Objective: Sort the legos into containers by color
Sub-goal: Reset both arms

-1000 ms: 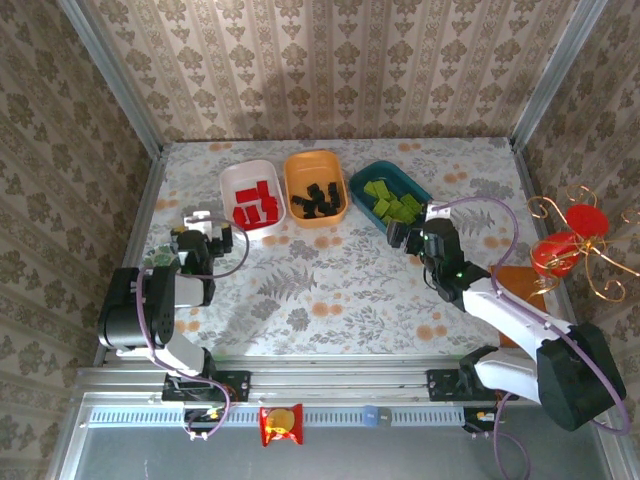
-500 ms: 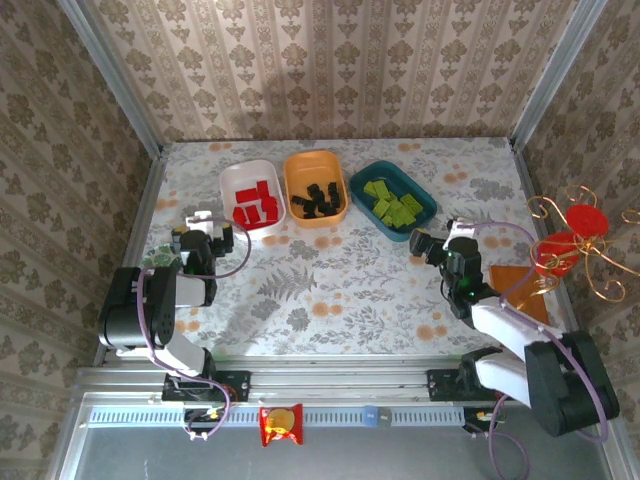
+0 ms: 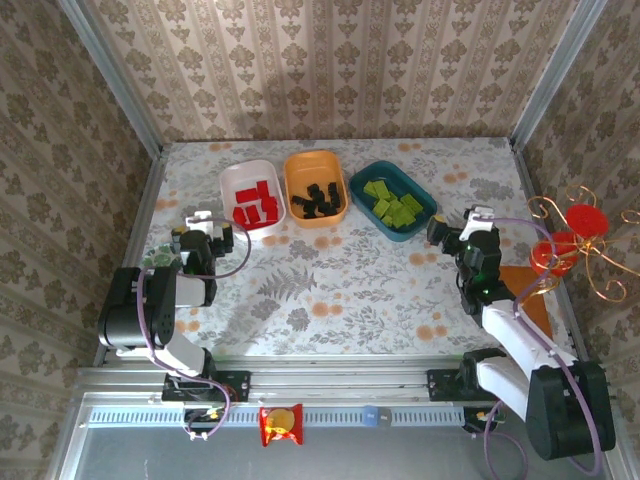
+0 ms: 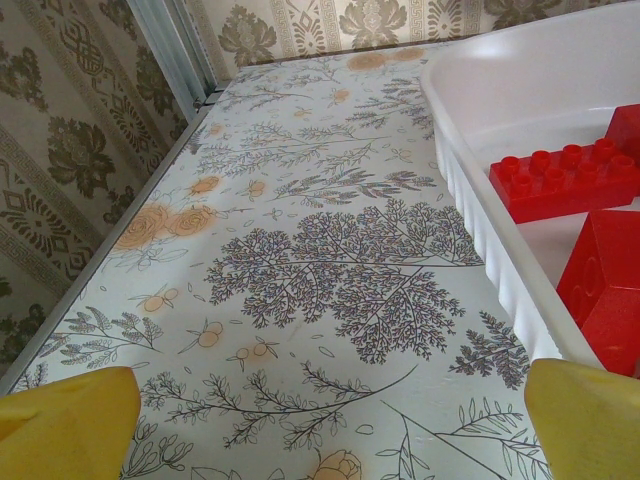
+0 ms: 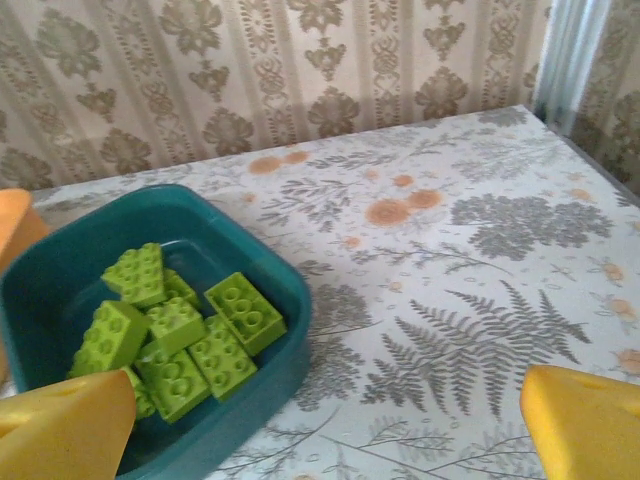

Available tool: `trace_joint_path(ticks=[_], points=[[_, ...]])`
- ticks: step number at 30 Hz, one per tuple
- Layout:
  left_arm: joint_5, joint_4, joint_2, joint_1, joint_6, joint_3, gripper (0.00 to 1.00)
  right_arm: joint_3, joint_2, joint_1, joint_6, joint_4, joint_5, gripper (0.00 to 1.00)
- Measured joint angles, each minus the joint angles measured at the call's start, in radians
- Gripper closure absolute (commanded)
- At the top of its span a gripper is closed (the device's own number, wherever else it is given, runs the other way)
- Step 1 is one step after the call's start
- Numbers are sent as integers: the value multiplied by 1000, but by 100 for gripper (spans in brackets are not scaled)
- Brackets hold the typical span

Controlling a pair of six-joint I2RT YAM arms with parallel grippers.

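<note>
The tabletop [image 3: 330,290] carries three trays in a row: the white tray [image 3: 232,180] just ahead-right of the left hand [image 3: 205,222], the orange tray [image 3: 300,165] further to its right, and the teal tray [image 3: 425,200] ahead-left of the right hand [image 3: 458,220]. Both hands hover spread wide, holding nothing. Red legos [image 3: 256,204], black legos [image 3: 316,198] and green legos [image 3: 394,205] lie in those trays respectively, so sorting looks finished; best to lift each hand straight up, clear of the rims
</note>
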Motion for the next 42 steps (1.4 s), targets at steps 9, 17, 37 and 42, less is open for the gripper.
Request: trace_joint_path(ticks=[9, 17, 37, 42], points=[[0, 0, 0, 0, 0, 0, 0, 13, 200, -68, -22, 98, -90, 0], [0, 0, 0, 0, 0, 0, 0, 1, 404, -101, -52, 321, -121, 0], [0, 0, 0, 0, 0, 0, 0, 26, 533, -53, -103, 383, -119, 0], [0, 0, 0, 0, 0, 0, 0, 26, 533, -53, -103, 383, -119, 0]])
